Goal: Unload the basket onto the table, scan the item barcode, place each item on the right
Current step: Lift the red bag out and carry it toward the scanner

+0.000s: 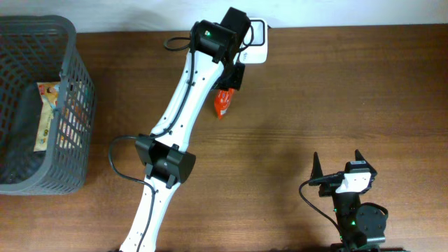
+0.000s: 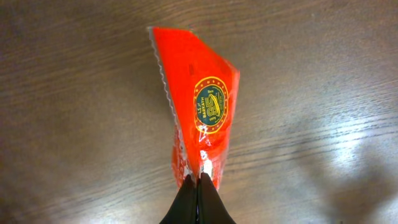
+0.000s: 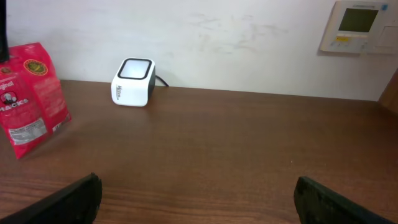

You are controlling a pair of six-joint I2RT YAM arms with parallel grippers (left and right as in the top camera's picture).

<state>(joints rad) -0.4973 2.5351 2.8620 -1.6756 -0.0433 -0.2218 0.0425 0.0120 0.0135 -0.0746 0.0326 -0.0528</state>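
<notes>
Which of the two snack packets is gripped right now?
The red packet, pinched at its edge by the shut left gripper near the white scanner. The other, a yellowish packet, lies loose in the grey basket.

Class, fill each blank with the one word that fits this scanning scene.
1. The left hand grips a red packet; the right hand holds ___.
2. The white scanner stands on the ___.
3. Another packet lies inside the grey ___.
Missing words: nothing; table; basket.
</notes>
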